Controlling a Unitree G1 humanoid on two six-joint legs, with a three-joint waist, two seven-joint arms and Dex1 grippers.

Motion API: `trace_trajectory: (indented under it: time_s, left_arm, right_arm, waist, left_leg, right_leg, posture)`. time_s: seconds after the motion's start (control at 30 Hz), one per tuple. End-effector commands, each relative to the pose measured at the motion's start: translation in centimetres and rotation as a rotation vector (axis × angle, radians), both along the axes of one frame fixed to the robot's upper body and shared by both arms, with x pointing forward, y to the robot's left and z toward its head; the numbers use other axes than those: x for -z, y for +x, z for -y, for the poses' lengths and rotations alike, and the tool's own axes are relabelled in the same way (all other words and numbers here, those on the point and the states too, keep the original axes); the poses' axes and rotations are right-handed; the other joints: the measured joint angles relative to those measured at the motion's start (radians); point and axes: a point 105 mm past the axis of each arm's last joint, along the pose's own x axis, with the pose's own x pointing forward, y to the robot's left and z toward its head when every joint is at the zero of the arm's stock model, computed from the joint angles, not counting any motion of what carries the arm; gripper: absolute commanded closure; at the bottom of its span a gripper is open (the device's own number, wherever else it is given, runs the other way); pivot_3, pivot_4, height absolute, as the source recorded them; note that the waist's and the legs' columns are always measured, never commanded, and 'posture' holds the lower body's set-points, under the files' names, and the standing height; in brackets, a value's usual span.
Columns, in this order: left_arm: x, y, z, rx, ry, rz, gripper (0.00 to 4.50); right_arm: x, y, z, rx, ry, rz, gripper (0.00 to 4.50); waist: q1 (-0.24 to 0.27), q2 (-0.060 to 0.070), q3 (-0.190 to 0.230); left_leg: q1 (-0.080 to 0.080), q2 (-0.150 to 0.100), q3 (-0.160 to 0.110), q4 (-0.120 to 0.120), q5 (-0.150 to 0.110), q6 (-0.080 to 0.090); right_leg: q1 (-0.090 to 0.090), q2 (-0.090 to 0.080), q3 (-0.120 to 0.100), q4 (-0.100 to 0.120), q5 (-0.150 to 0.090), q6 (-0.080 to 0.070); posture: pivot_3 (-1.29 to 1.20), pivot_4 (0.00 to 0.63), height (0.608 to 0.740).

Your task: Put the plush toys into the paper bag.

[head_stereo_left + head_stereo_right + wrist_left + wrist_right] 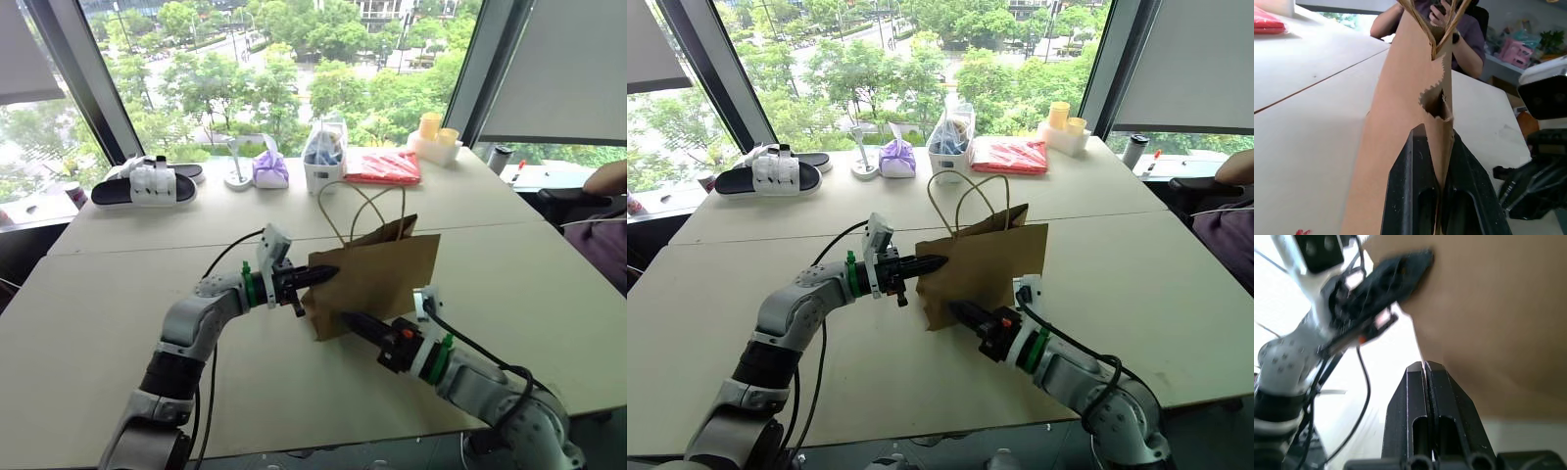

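Now the table [118, 294] is carrying the bag [387, 279], standing upright mid-table. Its left gripper [331, 272] is pinching the bag's near upper edge, probably to steady or open it. The right gripper [347, 319], pressed together and holding nothing, is hovering by the bag's lower corner. From the left wrist, the serrated rim is showing between the fingers [1410, 191], plus a seated person [1449, 29].

Plain brown paper bag [377, 279] with beige twine handles [358, 211]. Pale cream tabletop [108, 294]. Black fingers on left end effector [328, 273] and right end effector [349, 319], green rings at both wrists. Red packet [382, 166], purple pouch [270, 169], yellow cups [437, 129], black-and-white sandal [147, 183] farther back. Clear bag [324, 147] with blue contents.
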Motion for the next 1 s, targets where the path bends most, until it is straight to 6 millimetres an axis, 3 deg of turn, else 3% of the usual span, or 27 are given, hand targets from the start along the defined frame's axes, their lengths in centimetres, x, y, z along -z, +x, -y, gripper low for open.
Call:
trace_trajectory:
  time_s: [0.03,0.1,0.2,0.43,0.53,0.8,1.0]
  left_arm:
    - [-2.8,-0.2,-0.2,0.106,-0.033,0.087,4.49]
    - [-3.3,0.1,-0.3,0.184,-0.016,0.102,4.49]
    - [-3.1,2.2,-0.1,0.253,0.062,0.124,4.49]
    - [-2.0,5.1,0.8,0.261,0.183,0.139,4.49]
    - [-1.8,5.5,1.0,0.249,0.187,0.136,3.67]
    - [-1.7,6.4,0.2,0.165,0.212,0.178,0.06]
    - [-1.9,7.3,-5.0,-0.008,0.186,0.187,0.06]
  right_arm:
    - [-0.7,-1.7,0.6,-0.033,-0.012,0.021,4.5]
    - [-0.3,-2.1,1.1,-0.027,-0.028,0.005,4.5]
    - [-0.2,-2.7,1.6,-0.016,-0.032,-0.004,4.5]
    - [-0.7,-4.3,2.3,0.065,-0.022,-0.007,4.5]
    - [-0.7,-4.7,2.6,0.1,-0.019,-0.009,4.5]
    - [-1.2,-4.2,3.4,0.129,-0.024,0.009,4.5]
    - [-2.3,-2.3,4.5,0.116,-0.058,0.074,4.5]
  waist:
    - [-0.001,0.0,0.0]
    - [-0.003,0.0,0.0]
    - [-0.001,0.0,0.0]
    - [-0.002,-0.001,0.0]
    - [-0.004,-0.003,0.001]
    - [-0.005,-0.003,0.001]
    - [-0.01,-0.003,0.001]
  left_leg:
    - [0.0,0.0,0.0,0.0,0.0,0.0]
    - [0.0,0.0,0.0,0.0,0.0,0.0]
    - [0.0,-0.001,0.001,0.0,0.0,0.0]
    - [0.0,-0.001,0.002,0.001,-0.001,0.002]
    - [0.0,-0.001,0.002,0.001,-0.002,0.003]
    - [0.0,-0.001,0.002,0.001,-0.002,0.003]
    - [0.001,-0.001,0.001,0.001,-0.002,0.003]
  right_leg:
    - [0.0,0.0,0.0,0.0,0.0,0.0]
    - [0.0,0.0,0.0,0.0,0.0,0.0]
    - [0.001,0.0,-0.001,0.001,0.0,0.0]
    - [0.002,0.0,-0.003,-0.001,-0.001,0.001]
    - [0.002,-0.001,-0.003,-0.001,-0.001,0.002]
    - [0.002,-0.001,-0.002,0.0,-0.001,0.002]
    - [0.002,0.0,-0.002,0.001,-0.001,0.002]
  posture:
    - [0.0,0.15,0.74]
    - [0.0,0.15,0.74]
    - [0.0,0.15,0.74]
    - [0.0,0.15,0.74]
    - [0.0,0.15,0.74]
    - [0.0,0.15,0.74]
    - [0.0,0.15,0.74]
